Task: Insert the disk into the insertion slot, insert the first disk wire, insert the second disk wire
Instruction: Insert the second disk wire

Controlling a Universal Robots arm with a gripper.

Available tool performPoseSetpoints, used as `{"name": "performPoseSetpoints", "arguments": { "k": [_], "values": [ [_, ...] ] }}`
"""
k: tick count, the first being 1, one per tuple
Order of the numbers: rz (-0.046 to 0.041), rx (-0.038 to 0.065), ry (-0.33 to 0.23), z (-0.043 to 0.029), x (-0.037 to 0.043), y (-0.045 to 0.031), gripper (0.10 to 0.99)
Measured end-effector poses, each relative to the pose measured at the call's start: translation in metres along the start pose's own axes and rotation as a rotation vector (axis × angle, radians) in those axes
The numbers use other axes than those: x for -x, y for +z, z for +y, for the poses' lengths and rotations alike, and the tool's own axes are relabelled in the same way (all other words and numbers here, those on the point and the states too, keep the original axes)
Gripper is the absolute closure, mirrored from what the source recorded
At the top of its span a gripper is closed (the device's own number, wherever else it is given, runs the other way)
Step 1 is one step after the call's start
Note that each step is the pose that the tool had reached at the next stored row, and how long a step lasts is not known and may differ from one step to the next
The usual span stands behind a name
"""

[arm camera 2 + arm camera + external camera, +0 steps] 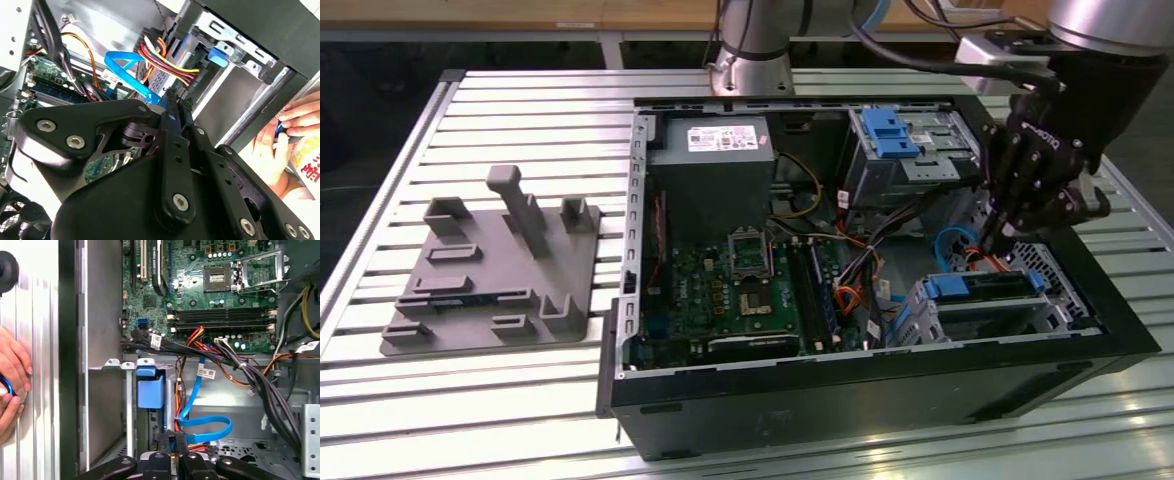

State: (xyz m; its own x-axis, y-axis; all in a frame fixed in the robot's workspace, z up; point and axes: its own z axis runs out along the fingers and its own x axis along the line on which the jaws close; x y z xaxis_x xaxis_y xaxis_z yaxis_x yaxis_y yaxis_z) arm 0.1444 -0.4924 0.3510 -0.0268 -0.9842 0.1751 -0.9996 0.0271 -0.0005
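The disk, silver in a blue carrier, sits inside the insertion slot, a perforated metal cage at the case's corner on the exterior view's right. In the first wrist view the carrier's blue tab shows at the cage mouth. My gripper hangs just above the cage, fingers pointing down. A flat blue disk wire loops up to the fingertips. In the second wrist view the same blue wire ends at my gripper, which is shut on its end. A red, yellow and black wire bundle runs behind it.
The open black computer case lies on a slatted table, with its motherboard exposed. A grey bay with a blue latch stands at the back. A grey fixture lies to the exterior view's left. A person's hand rests outside the case wall.
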Motion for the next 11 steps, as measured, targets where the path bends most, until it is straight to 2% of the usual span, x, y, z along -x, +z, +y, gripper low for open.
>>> {"name": "performPoseSetpoints", "arguments": {
  "k": [3,6,7,8,11],
  "values": [
    [-0.0044,0.001,0.007,-0.0001,-0.0028,0.0021,0.925],
    [-0.0150,0.001,0.008,-0.0002,-0.0066,0.0043,0.925],
    [-0.0237,0.000,0.008,-0.0002,-0.0074,0.0047,0.925],
    [-0.0365,0.000,0.008,-0.0002,-0.0078,0.0048,0.925],
    [-0.0861,-0.001,0.009,-0.0003,-0.0094,0.0051,0.925]
  ]
}}
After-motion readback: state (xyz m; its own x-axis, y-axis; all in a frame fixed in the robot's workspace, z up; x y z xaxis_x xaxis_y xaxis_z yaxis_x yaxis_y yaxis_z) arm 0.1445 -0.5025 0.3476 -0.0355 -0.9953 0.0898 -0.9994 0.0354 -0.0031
